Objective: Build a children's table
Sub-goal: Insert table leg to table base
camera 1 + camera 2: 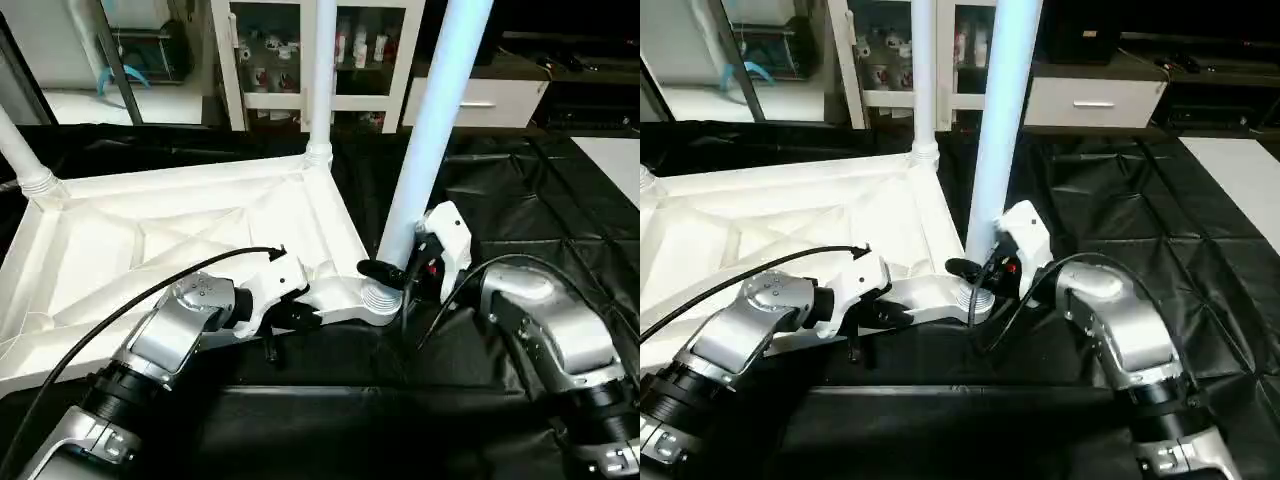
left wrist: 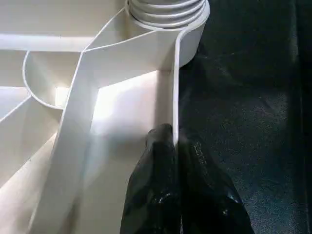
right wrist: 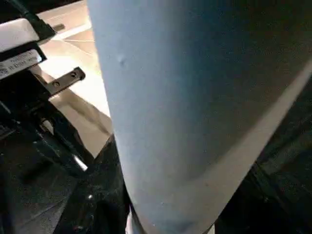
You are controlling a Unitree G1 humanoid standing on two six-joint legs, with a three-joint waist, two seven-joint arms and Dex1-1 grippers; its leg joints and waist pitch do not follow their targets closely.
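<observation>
Nearest you: your left gripper (image 1: 300, 315) is clenched on the near rim of the tabletop (image 1: 150, 240), its black fingers (image 2: 165, 185) pinching the thin white edge wall just short of the corner socket (image 1: 377, 298). Your right gripper (image 1: 395, 272) is wrapped around the base of the near leg (image 1: 430, 130), grasping the tube just above that socket; one finger shows on the leg's left side, and the tube sits right up against the palm in the right wrist view.

The tabletop lies upside down on the black-covered work table (image 1: 540, 210). White plastic, ribbed underside up, with diagonal braces crossing between raised edge walls. Corners end in round, ringed sockets.

The near leg stands upright in its socket, a smooth tube, pale bluish in this light, running out of the top of the view. Farther back, a second leg (image 1: 322, 70) stands upright in the far corner socket. At the left edge, a third leg (image 1: 20, 150) leans out of its corner.

Beyond the table: a white cabinet (image 1: 300, 60) with glass doors.
</observation>
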